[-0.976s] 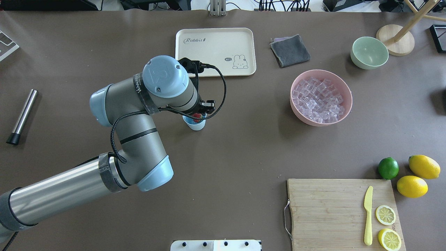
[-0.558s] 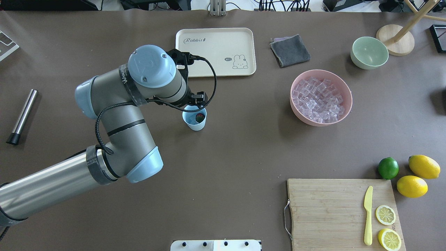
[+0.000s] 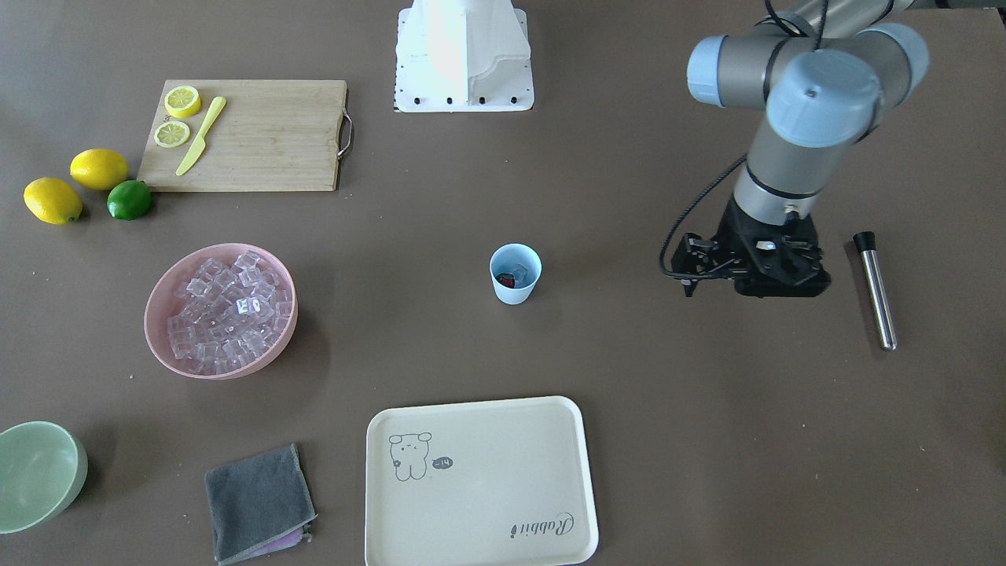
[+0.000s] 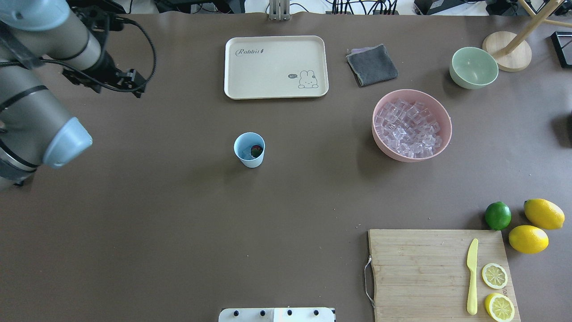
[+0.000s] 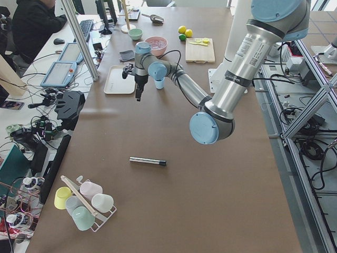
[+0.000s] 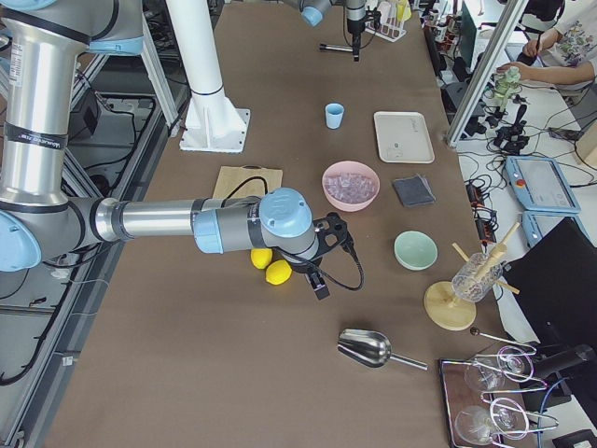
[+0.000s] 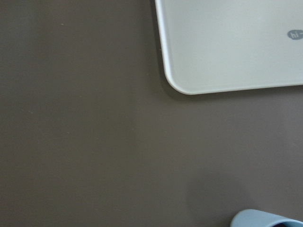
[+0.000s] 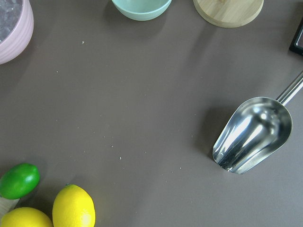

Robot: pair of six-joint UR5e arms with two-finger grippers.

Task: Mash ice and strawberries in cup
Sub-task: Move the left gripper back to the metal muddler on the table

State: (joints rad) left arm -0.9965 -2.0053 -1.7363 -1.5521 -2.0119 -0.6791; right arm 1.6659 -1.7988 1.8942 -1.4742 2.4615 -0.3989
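Steel muddler [image 3: 875, 292] lies on counter [image 3: 668, 369] just outboard of left gripper [image 3: 778, 279], long axis pointing toward robot base; gripper's open-or-closed state can't be told.

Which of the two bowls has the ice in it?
The pink bowl, heaped with ice cubes; the pale green bowl is empty.

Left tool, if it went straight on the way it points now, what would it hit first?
Probably the bare table. The left tool points down, and its wrist view shows only brown tabletop ahead, with the tray and the cup just at the edges. Depth is unclear.
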